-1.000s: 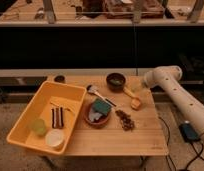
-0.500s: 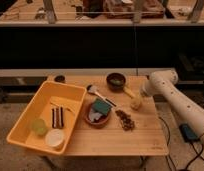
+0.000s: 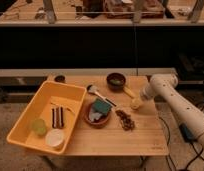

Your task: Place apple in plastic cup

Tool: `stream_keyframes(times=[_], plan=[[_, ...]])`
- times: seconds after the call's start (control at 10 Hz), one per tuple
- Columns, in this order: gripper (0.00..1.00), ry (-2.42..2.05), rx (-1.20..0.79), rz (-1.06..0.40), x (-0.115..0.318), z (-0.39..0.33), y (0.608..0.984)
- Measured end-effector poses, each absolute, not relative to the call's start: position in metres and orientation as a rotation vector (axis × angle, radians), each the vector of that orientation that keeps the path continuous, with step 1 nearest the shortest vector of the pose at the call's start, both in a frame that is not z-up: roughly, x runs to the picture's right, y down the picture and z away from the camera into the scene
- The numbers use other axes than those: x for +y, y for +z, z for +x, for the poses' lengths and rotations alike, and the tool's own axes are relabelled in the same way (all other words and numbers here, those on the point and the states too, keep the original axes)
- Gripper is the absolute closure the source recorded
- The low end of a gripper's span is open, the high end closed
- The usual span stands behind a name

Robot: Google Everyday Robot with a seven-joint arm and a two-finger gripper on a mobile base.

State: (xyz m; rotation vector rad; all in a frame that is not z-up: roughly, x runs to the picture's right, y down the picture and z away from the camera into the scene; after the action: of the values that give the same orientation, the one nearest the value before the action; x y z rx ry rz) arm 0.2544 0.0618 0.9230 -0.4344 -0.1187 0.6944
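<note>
The apple (image 3: 136,104), small and orange-yellow, lies on the wooden table (image 3: 110,140) near its right side. My gripper (image 3: 141,98) is at the end of the white arm (image 3: 165,92), right above and against the apple's right side. The plastic cup (image 3: 39,126), pale yellow-green, stands in the front left of the yellow tray (image 3: 42,95), far to the left of the gripper.
A white round cup (image 3: 55,138) and dark sticks (image 3: 57,116) are in the tray. A brown bowl with a green sponge (image 3: 98,112), a dark bowl (image 3: 115,80), a spoon (image 3: 95,90), an elongated yellow piece (image 3: 129,92) and a dark crumbly pile (image 3: 126,120) lie mid-table.
The arm has moved down and left, bringing the gripper from above the table's right edge to the apple. The apple and the other objects have not moved.
</note>
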Motion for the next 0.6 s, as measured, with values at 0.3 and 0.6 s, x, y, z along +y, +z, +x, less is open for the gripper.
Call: stream_keyframes(times=[0.3,0.6], plan=[[0.50,0.653,-0.097,-0.442,0.0680,0.2508,0.9310],[0.80,0.660,-0.061,-0.439,0.0691,0.2534,0.9310]])
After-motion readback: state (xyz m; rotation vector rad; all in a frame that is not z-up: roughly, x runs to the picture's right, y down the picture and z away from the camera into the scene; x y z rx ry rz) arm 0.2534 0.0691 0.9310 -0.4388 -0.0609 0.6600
